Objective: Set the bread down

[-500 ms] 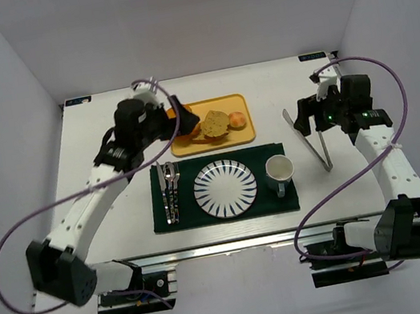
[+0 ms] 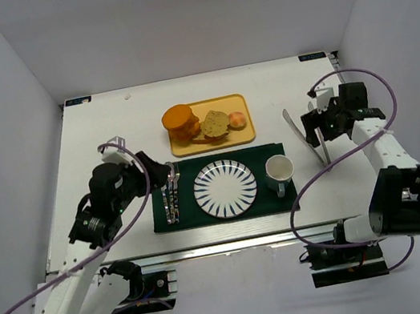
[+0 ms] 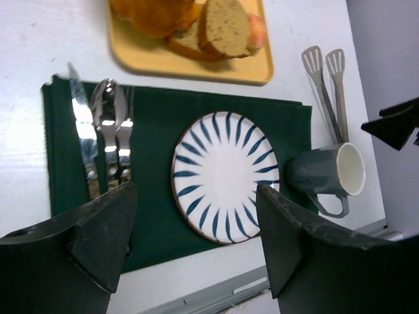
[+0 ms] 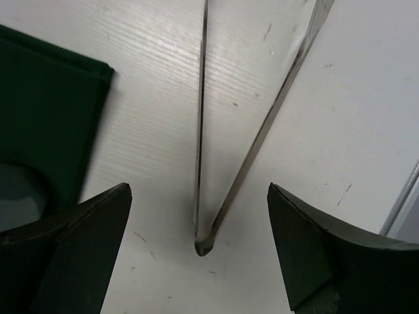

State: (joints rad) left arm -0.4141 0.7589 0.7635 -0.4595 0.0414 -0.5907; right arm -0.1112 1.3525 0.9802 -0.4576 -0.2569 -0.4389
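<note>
The bread [image 2: 180, 120], a thick orange-brown chunk, lies at the left end of the yellow tray [image 2: 233, 139], leaning against a greyish-brown slice [image 2: 215, 123]. In the left wrist view the bread [image 3: 154, 13] shows at the top edge. My left gripper [image 2: 166, 174] hangs open and empty above the cutlery, well short of the tray. Its view looks down between the fingers [image 3: 98, 229] onto the striped plate [image 3: 226, 175]. My right gripper [image 4: 198, 196] is open, straddling the hinge end of the metal tongs [image 4: 262, 131] without touching them.
A green mat [image 2: 164, 222] carries the cutlery [image 2: 171, 192], the striped plate [image 2: 225, 187] and a grey mug [image 2: 279, 171]. A small round orange fruit [image 2: 237, 120] sits on the tray's right. The tongs [image 2: 314, 138] lie right of the mat, under my right gripper [image 2: 316, 123].
My left arm has pulled back from the tray to above the cutlery, leaving the bread on the tray. The right arm has shifted slightly over the tongs.
</note>
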